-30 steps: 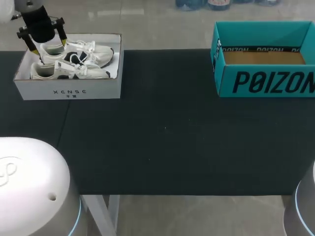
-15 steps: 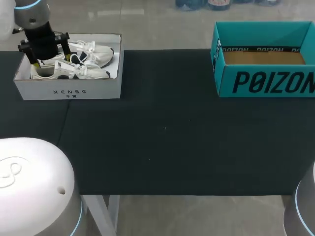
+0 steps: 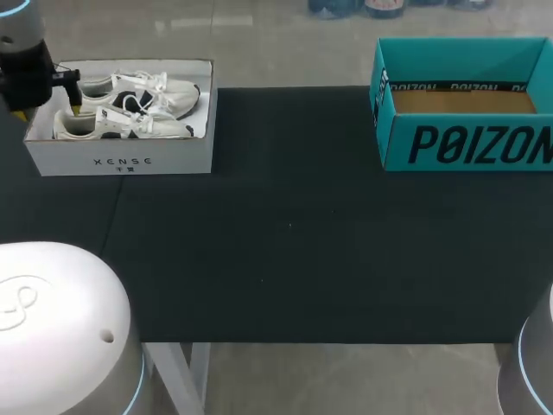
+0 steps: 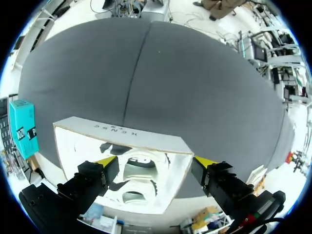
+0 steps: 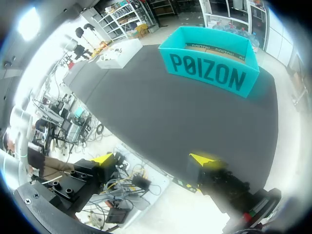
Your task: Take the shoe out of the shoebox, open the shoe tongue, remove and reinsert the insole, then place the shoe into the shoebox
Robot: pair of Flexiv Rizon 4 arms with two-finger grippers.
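Note:
A white shoebox [image 3: 121,160] stands at the table's far left with two white sneakers in it, the near shoe [image 3: 125,126] and the far shoe [image 3: 151,89]. My left gripper [image 3: 45,105] hangs open over the box's left end. One yellow fingertip [image 3: 76,111] is above the near shoe's heel; the other is outside the box wall. In the left wrist view the left gripper [image 4: 157,161] straddles the shoebox [image 4: 122,139] end, the shoes [image 4: 136,170] below it. My right gripper [image 5: 153,159] is open and holds nothing, off the table's near edge.
An open teal box [image 3: 462,104] stands at the far right, also seen as the teal box [image 5: 214,61] in the right wrist view. Dark mat [image 3: 294,225] covers the table between the boxes. The arm bases sit at the near corners.
My left gripper has moved leftward from above the shoes to the box's left end. The shoes and both boxes have not moved.

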